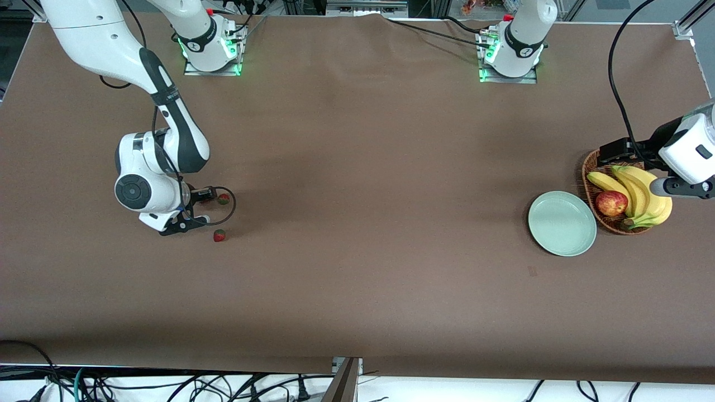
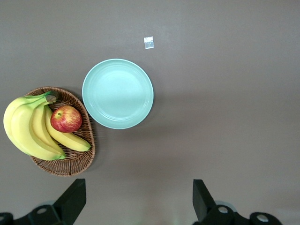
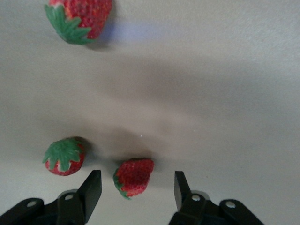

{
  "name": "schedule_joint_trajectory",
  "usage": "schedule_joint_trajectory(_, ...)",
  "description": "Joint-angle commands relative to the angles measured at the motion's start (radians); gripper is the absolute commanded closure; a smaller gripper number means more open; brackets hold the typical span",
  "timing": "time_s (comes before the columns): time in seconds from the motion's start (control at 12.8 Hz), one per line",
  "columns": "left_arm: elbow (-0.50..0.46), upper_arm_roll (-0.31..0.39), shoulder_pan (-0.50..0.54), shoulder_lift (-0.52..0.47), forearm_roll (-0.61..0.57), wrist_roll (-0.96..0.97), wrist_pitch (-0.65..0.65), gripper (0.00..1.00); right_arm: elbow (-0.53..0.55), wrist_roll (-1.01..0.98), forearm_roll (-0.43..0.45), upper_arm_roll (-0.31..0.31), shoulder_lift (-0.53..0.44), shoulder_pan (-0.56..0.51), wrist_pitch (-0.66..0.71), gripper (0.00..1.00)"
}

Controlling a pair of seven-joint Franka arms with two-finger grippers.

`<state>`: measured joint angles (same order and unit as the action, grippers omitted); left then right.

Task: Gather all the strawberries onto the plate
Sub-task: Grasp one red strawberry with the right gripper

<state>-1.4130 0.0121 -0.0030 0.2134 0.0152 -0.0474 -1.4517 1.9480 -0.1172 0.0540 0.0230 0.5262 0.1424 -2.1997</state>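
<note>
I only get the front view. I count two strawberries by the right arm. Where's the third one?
Observer: The third strawberry lies on the table right between the fingers of the right pincer. The arm's wrist hides it from you.
Kid: Is the pincer squeezing it?
Observer: Not yet. The right wrist view shows a gap on each side of the berry.
Kid: And the left pincer, is it open?
Observer: Yes. The left wrist view shows the left pincer up above the table, its fingers wide apart with nothing between them.
</note>
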Motion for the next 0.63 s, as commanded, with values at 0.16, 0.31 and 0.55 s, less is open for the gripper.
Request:
schedule_joint_trajectory(0.16,0.034,0.002,0.001,0.015,0.006,-0.002,0.013,0.00,0.080,-0.012,0.004,-0.006,-0.028,-0.014,-0.077,0.48)
schedule_joint_trajectory(0.31,0.034,0.002,0.001,0.015,0.008,-0.002,0.013,0.00,0.077,-0.010,0.004,-0.006,-0.029,-0.014,-0.075,0.65)
schedule_joint_trajectory(0.55,0.035,0.002,0.003,0.021,0.008,-0.002,0.011,0.00,0.065,-0.003,0.003,-0.008,-0.032,-0.014,-0.065,0.78)
